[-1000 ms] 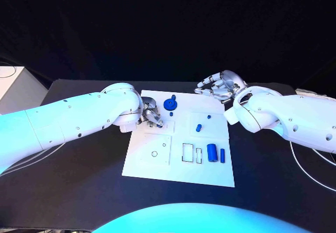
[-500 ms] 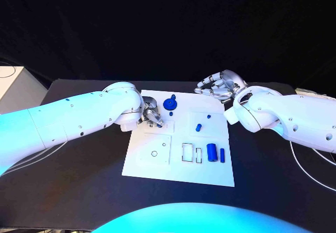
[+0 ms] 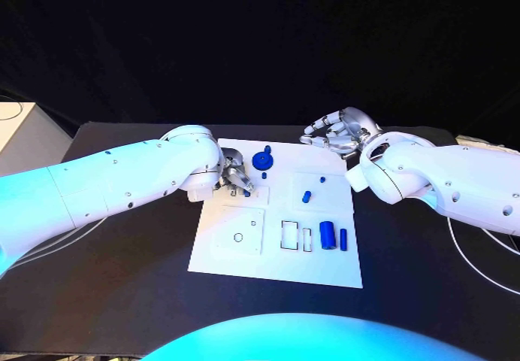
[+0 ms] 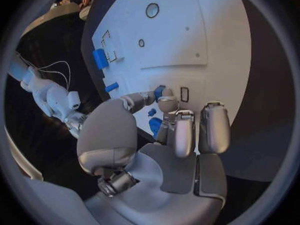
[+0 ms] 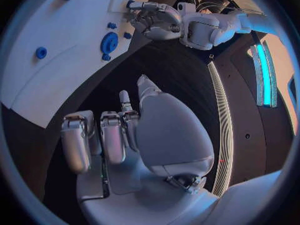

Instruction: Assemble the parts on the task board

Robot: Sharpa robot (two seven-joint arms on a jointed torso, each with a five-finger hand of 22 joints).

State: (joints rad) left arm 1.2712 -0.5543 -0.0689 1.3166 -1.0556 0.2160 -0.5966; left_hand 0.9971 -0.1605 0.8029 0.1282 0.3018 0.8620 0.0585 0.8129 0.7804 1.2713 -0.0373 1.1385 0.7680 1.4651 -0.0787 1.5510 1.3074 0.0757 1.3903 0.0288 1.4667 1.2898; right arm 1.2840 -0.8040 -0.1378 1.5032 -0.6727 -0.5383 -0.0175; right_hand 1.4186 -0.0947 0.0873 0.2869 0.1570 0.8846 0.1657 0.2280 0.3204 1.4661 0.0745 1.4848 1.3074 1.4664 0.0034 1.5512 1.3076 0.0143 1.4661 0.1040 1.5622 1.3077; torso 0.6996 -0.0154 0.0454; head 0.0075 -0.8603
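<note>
Nearest on the task board [image 3: 233,259]: a large blue cylinder [image 3: 328,232] beside a thin blue pin [image 3: 345,239], then a small blue peg [image 3: 306,198] mid-board. Farther, left hand [image 3: 234,179] pinching a small blue part [image 4: 159,91] over the board's left side, near a blue gear [image 3: 264,159]. Farthest, right hand [image 3: 341,131] curled in, holding nothing, off the board's far right corner.

I work in a dark lab: a black table [image 3: 119,286], black backdrop, cables [image 3: 477,259] and a white cabinet [image 3: 19,135].
</note>
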